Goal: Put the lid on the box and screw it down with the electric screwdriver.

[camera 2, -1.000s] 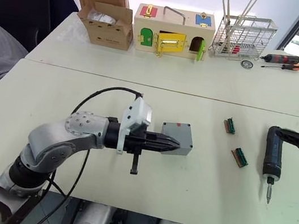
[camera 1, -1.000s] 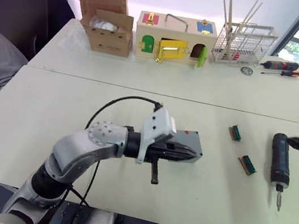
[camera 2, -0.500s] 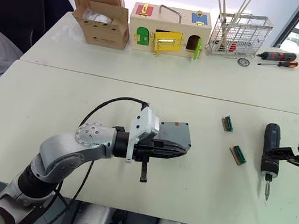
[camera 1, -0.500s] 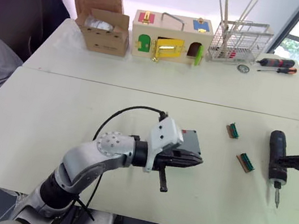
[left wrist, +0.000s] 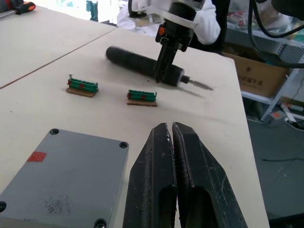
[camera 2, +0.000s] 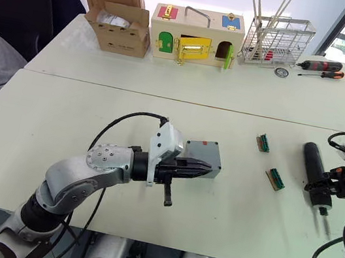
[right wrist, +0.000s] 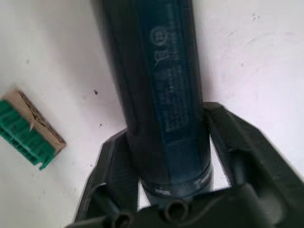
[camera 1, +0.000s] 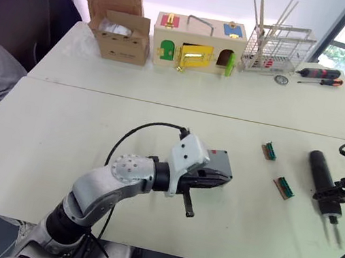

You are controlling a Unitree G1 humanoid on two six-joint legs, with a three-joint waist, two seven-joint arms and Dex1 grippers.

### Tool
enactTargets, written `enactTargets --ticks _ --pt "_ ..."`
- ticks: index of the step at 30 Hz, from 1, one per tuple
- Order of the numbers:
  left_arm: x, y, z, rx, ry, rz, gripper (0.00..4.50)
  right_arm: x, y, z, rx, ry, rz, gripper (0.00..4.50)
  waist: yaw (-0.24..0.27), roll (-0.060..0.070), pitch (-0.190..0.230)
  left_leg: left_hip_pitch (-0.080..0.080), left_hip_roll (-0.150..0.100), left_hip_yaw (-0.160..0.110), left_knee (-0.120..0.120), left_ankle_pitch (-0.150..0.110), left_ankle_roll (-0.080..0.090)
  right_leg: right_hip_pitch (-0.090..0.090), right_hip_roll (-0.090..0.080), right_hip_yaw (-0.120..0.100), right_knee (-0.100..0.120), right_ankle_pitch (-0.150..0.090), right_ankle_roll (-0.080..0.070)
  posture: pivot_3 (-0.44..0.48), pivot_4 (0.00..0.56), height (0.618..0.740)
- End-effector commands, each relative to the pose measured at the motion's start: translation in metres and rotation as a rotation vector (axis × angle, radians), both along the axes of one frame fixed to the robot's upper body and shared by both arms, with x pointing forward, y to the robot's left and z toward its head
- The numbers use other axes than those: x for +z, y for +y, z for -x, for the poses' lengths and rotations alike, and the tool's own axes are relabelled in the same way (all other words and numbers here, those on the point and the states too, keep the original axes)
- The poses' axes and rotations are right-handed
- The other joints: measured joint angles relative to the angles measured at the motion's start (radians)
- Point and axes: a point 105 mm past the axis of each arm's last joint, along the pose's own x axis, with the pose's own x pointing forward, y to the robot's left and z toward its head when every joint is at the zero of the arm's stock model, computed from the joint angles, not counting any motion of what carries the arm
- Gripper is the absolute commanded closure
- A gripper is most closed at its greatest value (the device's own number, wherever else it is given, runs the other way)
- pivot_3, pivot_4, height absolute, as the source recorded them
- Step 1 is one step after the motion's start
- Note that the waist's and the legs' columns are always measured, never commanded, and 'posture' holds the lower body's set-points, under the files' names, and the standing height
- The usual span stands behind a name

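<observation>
The grey box [camera 1: 218, 166] stands mid-table with a small red mark on top. Its flat upper face with corner screw holes looks like the lid [left wrist: 61, 183] lying on it. My left gripper [camera 1: 225, 179] is shut with nothing in it, its tips level with the box's near edge. At the right, the dark blue electric screwdriver [camera 1: 320, 170] lies low over the table, bit toward me. My right gripper [camera 2: 322, 189] is closing on its barrel just behind the bit, one finger on each side [right wrist: 114, 156].
Two green terminal blocks [camera 1: 271, 151] [camera 1: 285, 188] lie between box and screwdriver. On the far table stand a cardboard box [camera 1: 123, 28], a wooden box with coloured doors [camera 1: 196, 44], a wire rack [camera 1: 279, 47] and hand screwdrivers [camera 1: 321, 74].
My right gripper has come in from the right and is closing on the screwdriver. The tool's bit end has swung a little to the right. The left gripper has stayed by the box.
</observation>
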Motion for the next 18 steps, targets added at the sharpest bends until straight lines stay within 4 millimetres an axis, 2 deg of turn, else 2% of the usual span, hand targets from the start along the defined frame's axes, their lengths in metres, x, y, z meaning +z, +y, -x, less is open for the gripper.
enactTargets --ticks 1,5,6,8,10,13,15,16,17,18 --pt "0.009 0.002 0.002 0.004 -0.041 0.034 4.40 -0.004 -0.003 0.002 0.001 0.012 0.008 2.67 0.000 -0.001 0.000 0.000 0.000 0.000 0.000 0.000 0.000 0.000 0.000 0.000 0.000 0.000 0.000 0.000 0.150 0.729" --pt "0.009 0.008 -0.003 0.018 -0.038 0.031 4.40 0.000 -0.005 -0.004 -0.040 -0.053 -0.007 2.67 0.000 -0.002 0.000 0.001 0.000 0.000 0.001 0.000 0.000 0.002 0.000 0.000 -0.001 0.001 -0.001 0.000 0.150 0.729" --pt "0.010 0.012 -0.006 0.027 -0.034 0.040 4.40 0.010 -0.005 -0.013 -0.064 -0.124 -0.014 2.67 -0.002 -0.002 -0.001 0.001 0.000 0.000 0.001 0.000 0.000 0.002 0.000 0.000 -0.001 0.001 -0.002 0.000 0.150 0.729" --pt "0.015 0.019 -0.015 0.047 -0.027 0.061 4.40 0.041 -0.008 -0.031 -0.108 -0.310 -0.029 2.67 -0.005 -0.001 0.000 0.001 0.000 0.000 0.001 0.000 0.000 0.001 -0.001 0.000 -0.001 0.002 -0.003 0.000 0.150 0.729" --pt "0.020 0.024 -0.021 0.056 -0.023 0.081 4.40 0.069 -0.009 -0.041 -0.145 -0.453 -0.059 2.67 -0.007 0.007 0.002 0.000 -0.001 0.002 0.001 0.000 0.000 -0.001 -0.002 0.001 -0.001 0.002 -0.003 0.000 0.150 0.729" --pt "0.027 0.027 -0.028 0.058 -0.014 0.118 4.40 0.097 -0.010 -0.047 -0.160 -0.597 -0.084 2.67 -0.002 0.010 0.005 0.000 -0.001 0.003 -0.002 0.000 -0.001 -0.003 -0.001 0.001 0.000 0.003 -0.003 0.000 0.150 0.729" --pt "0.032 0.030 -0.033 0.043 0.003 0.139 4.40 0.138 0.007 -0.053 -0.093 -0.866 -0.201 2.67 0.009 0.009 0.006 -0.001 0.000 0.001 -0.005 0.001 -0.003 -0.003 0.001 0.000 -0.001 0.004 0.001 0.000 0.150 0.729" --pt "0.032 0.031 -0.034 0.039 0.008 0.140 4.40 0.153 0.015 -0.049 -0.060 -0.977 -0.229 2.67 0.012 0.009 0.006 -0.001 0.000 0.000 -0.007 0.002 -0.004 -0.003 0.001 -0.001 -0.001 0.004 0.001 0.000 0.150 0.729" --pt "0.033 0.031 -0.035 0.037 0.010 0.140 4.40 0.161 0.019 -0.043 -0.044 -1.052 -0.236 2.67 0.012 0.010 0.006 -0.001 0.000 -0.002 -0.007 0.002 -0.004 -0.002 0.001 -0.003 -0.001 0.005 0.002 0.000 0.150 0.729" --pt "0.033 0.035 -0.038 0.036 0.016 0.136 4.40 0.170 0.039 -0.044 0.002 -1.188 -0.261 2.67 0.013 0.009 0.006 -0.001 0.000 -0.001 -0.008 0.003 -0.004 -0.003 0.001 -0.003 -0.001 0.005 0.004 0.000 0.150 0.729"
